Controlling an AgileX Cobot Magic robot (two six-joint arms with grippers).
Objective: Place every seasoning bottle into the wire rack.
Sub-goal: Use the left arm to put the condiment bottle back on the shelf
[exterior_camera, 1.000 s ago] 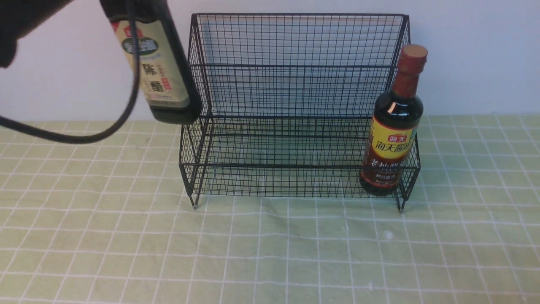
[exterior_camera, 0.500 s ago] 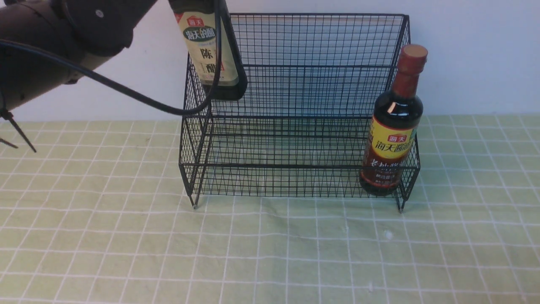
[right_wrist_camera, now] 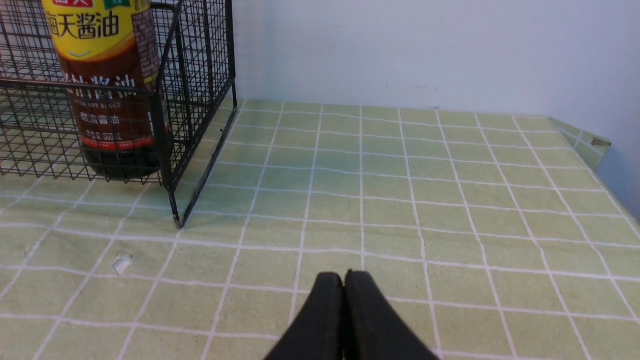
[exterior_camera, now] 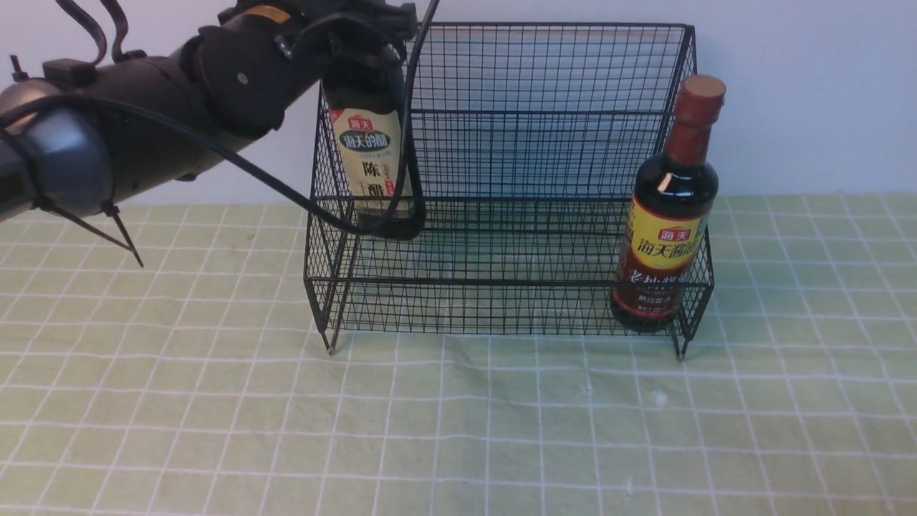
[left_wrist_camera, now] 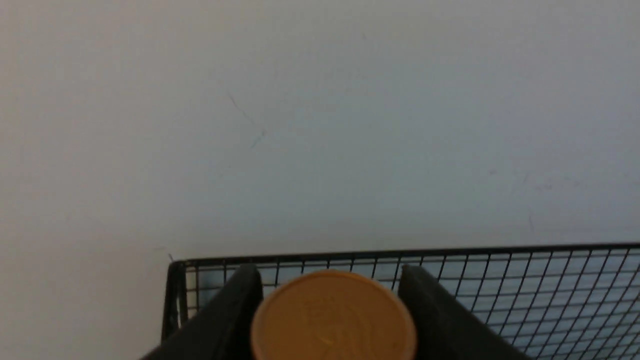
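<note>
The black wire rack (exterior_camera: 501, 72) stands at the back of the table. A dark bottle with a red-brown neck and yellow-and-red label (exterior_camera: 670, 236) stands upright in the lower tier's right end; it also shows in the right wrist view (right_wrist_camera: 107, 75). My left gripper (exterior_camera: 354, 39) is shut on the neck of the beige-label bottle (exterior_camera: 369, 165), holding it upright inside the rack's left end. Whether its base rests on a tier I cannot tell. Its gold cap (left_wrist_camera: 332, 317) sits between the left fingers (left_wrist_camera: 240, 300). My right gripper (right_wrist_camera: 344, 275) is shut and empty, low over the cloth to the right of the rack.
A green checked cloth (exterior_camera: 458, 430) covers the table, with a pale wall right behind the rack. The left arm's black cable (exterior_camera: 286, 190) loops across the rack's left side. The table's right edge (right_wrist_camera: 595, 145) lies beyond the right gripper.
My left arm has carried the beige-label bottle rightward over the rack's left side, then lowered it into the rack. The other bottle and the rack have not moved.
</note>
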